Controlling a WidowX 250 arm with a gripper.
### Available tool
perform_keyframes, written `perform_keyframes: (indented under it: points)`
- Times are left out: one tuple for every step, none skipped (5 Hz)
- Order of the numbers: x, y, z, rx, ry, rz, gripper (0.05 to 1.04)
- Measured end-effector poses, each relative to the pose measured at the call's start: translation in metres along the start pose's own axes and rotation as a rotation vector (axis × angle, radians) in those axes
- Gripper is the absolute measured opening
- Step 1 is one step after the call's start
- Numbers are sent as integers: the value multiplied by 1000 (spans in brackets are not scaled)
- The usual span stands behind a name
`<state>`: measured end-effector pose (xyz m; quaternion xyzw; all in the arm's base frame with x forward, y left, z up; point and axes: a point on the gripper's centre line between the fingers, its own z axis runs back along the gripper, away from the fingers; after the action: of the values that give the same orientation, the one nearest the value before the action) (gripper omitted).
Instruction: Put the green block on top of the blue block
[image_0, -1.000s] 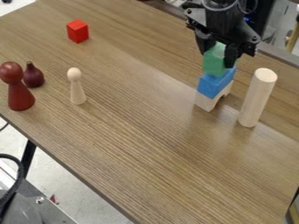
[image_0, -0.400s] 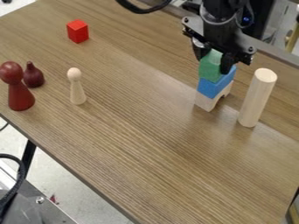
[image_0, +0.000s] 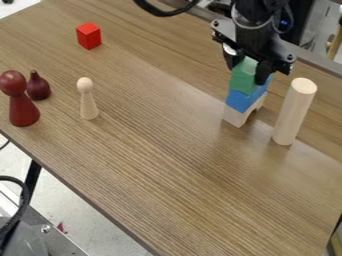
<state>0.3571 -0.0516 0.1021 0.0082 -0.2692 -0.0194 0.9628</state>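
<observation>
As the jaws (image_0: 246, 74) edged sideways, the green block (image_0: 242, 84) followed.

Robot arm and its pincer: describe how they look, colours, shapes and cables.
The arm is black, with a rounded housing above a wide, flat plate that has round bolt heads at its corners. The pincer is black too, with two chunky fingers. A thick black cable arcs in at the top edge; I cannot tell whether it belongs to the arm.
</observation>
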Motion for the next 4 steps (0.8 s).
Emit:
perform_keyframes:
  points:
    - [2,1,0,8,-12,-2,662]
    - [2,3,-1,23,-26,-13,948]
    - [0,3,-2,18,-19,4,1001]
    - [2,-2,3,-24,-25,12,999]
